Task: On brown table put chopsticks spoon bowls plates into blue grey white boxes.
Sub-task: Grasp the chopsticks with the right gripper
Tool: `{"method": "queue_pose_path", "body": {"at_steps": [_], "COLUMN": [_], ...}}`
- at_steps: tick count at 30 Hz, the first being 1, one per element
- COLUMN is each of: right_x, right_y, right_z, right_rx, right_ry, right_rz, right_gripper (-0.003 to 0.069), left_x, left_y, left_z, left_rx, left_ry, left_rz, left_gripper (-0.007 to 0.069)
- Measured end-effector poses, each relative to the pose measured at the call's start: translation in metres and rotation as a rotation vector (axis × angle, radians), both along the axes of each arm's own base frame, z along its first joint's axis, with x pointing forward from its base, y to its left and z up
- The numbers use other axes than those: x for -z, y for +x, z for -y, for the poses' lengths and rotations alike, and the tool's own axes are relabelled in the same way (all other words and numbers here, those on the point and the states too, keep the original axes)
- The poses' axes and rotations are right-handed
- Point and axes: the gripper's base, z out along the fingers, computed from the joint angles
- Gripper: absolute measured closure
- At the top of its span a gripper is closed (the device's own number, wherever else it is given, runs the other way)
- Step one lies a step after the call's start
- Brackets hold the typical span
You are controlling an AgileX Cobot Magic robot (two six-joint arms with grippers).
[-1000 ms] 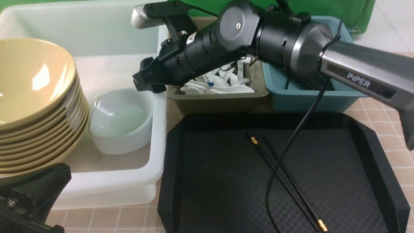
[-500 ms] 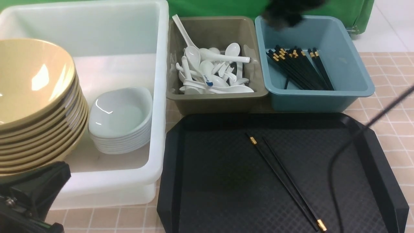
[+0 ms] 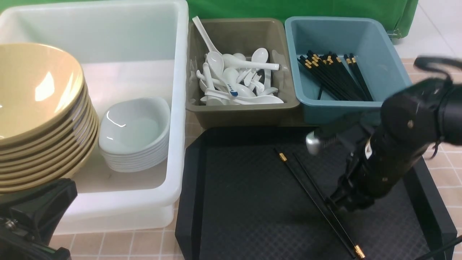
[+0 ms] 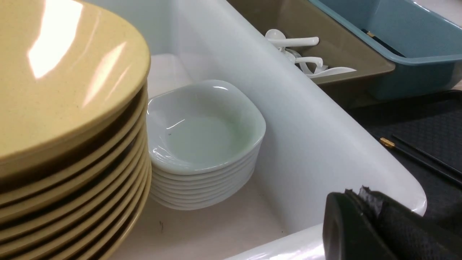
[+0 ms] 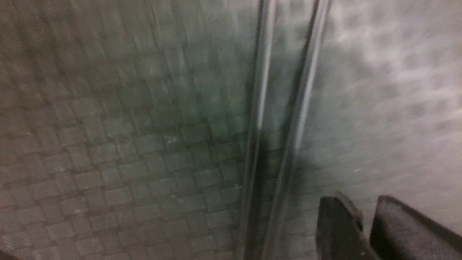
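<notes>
Brown tiled table, black tray: two slim black, gold-tipped chopsticks lie flat, side by side; right gripper hovers just beside them for the pick-up, fingers narrowly parted and empty (left gripper shut, idle); next, likely, straddling both sticks, then the blue box.
</notes>
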Motion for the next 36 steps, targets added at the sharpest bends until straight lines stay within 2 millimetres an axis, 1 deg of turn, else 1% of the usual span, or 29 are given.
{"method": "queue_pose_path", "body": {"at_steps": [5,8,16,20,24,28,29,30,32,33,36], "right_x": [0.017,0.018,0.020,0.019,0.014,0.011,0.013,0.013,0.025,0.025,0.031], "right_y": [0.002,0.003,0.004,0.003,0.003,0.000,-0.002,-0.002,-0.003,-0.003,-0.001], "right_z": [-0.005,-0.007,-0.008,-0.009,-0.012,-0.021,-0.025,-0.025,-0.033,-0.034,-0.038], "right_rx": [0.038,0.048,0.060,0.070,0.070,0.038,0.015,0.015,-0.015,-0.016,-0.096], "right_ry": [0.027,0.042,0.056,0.069,0.091,0.110,0.108,0.108,0.089,0.091,0.063], "right_rz": [-0.051,-0.052,-0.056,-0.059,-0.038,-0.008,-0.008,-0.008,-0.035,-0.031,-0.032], "right_gripper": [0.0484,0.0482,0.0414,0.0404,0.0403,0.0402,0.0402,0.0402,0.0404,0.0404,0.0451], "left_x": [0.000,0.000,0.001,0.001,0.001,0.000,0.000,0.000,0.000,0.000,0.001], "left_y": [0.000,0.000,0.000,0.000,0.000,0.000,0.000,0.000,0.000,0.000,0.000], "left_z": [0.000,0.000,0.000,0.000,0.000,0.000,0.000,0.000,0.000,0.000,-0.001], "left_rx": [-0.002,0.001,0.005,0.004,0.002,0.000,0.000,0.000,0.000,0.000,0.000], "left_ry": [0.010,0.012,0.017,0.017,0.016,0.016,0.016,0.017,0.017,0.017,0.019], "left_rz": [0.003,-0.001,-0.007,-0.006,-0.003,0.000,0.000,0.000,0.000,0.000,0.000], "left_gripper": [0.0623,0.0623,0.0623,0.0623,0.0623,0.0623,0.0623,0.0623,0.0623,0.0623,0.0623]}}
